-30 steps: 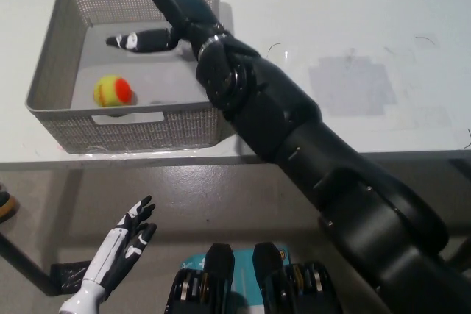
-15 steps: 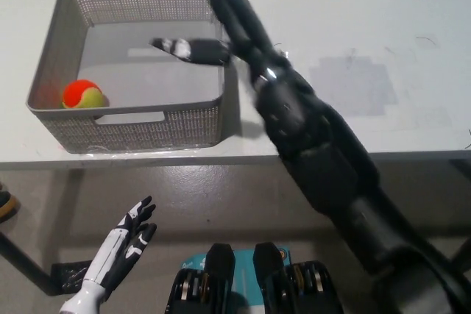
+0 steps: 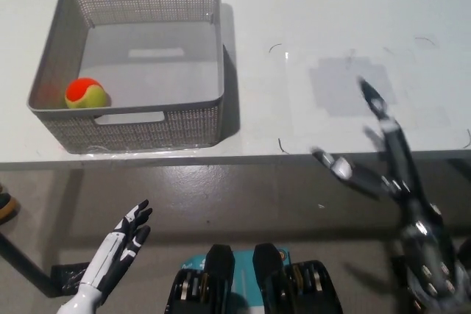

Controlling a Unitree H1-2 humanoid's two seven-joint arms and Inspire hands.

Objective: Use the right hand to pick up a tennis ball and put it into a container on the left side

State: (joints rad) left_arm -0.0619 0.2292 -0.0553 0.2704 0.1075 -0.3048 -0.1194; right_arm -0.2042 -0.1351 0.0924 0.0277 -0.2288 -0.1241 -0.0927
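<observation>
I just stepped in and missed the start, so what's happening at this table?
A humanoid robot is moving its right hand away from a basket with a tennis ball in it. The ball lies in the near-left corner of the grey mesh basket on the white table. The black right hand, open and holding nothing, is over the table's near edge on the right, well clear of the basket. The white left hand rests open, low at the left.

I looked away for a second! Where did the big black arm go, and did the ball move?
The black right hand pulled out of the grey basket and swung back to the lower right, past the table's front edge, open and holding nothing. The tennis ball rolled a little left to the near-left corner and lies there. The basket stayed put, and the white left hand rests open at lower left.
</observation>
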